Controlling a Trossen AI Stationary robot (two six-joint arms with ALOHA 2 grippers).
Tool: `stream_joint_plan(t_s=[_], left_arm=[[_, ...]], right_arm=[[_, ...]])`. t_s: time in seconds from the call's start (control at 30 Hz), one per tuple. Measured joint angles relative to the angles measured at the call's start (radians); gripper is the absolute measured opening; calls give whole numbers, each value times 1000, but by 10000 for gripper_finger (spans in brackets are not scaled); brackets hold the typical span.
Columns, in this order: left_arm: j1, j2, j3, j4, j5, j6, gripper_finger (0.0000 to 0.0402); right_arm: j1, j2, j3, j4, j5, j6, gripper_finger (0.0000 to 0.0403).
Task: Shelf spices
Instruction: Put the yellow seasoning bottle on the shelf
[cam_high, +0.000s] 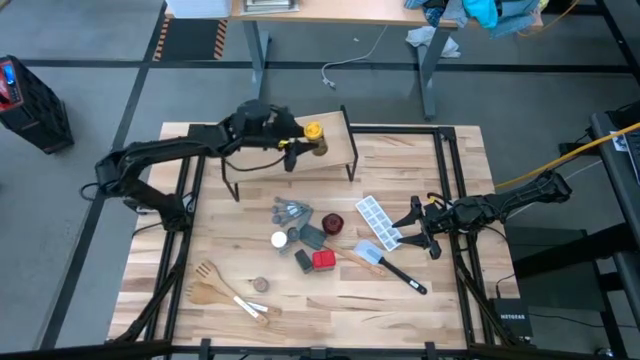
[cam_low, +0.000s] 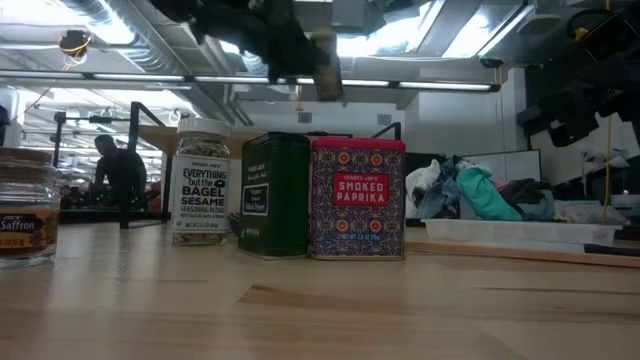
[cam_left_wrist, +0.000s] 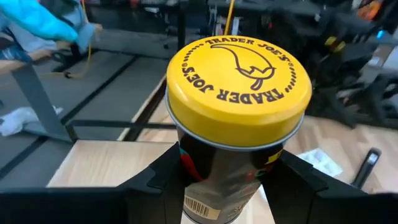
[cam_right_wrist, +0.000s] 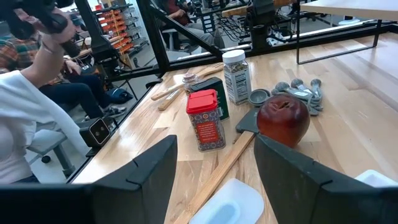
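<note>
The shelf (cam_high: 335, 150) stands at the tabletop's (cam_high: 330, 310) twelve o'clock edge. The yellow-capped jar (cam_high: 314, 133) is over the shelf, held by the left gripper (cam_high: 300, 140). The two tins (cam_high: 323, 260) sit mid-tabletop, side by side; the right gripper (cam_high: 425, 228) waits at three o'clock.

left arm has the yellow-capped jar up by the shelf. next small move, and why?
Probably lower it straight down onto the shelf, then open. The left end effector is shut on the yellow-capped jar, and the high view shows the jar over the plank's right part. The low view shows it raised well above the tins, so it likely isn't resting yet. The right end effector waits open near the red apple-shaped dish.
</note>
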Motion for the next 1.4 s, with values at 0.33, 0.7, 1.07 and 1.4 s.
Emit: stream_joint_plan(t_s=[0.33,0.7,1.07,1.4], left_arm=[[119,197,131,2,110,33,160],[199,251,167,-86,122,95,160],[212,251,169,-93,118,98,216],[211,249,169,-89,108,91,237]], right_arm=[[0,0,0,0,0,0,221],[0,0,0,0,0,0,221],[0,0,0,0,0,0,221],[0,0,0,0,0,0,221]])
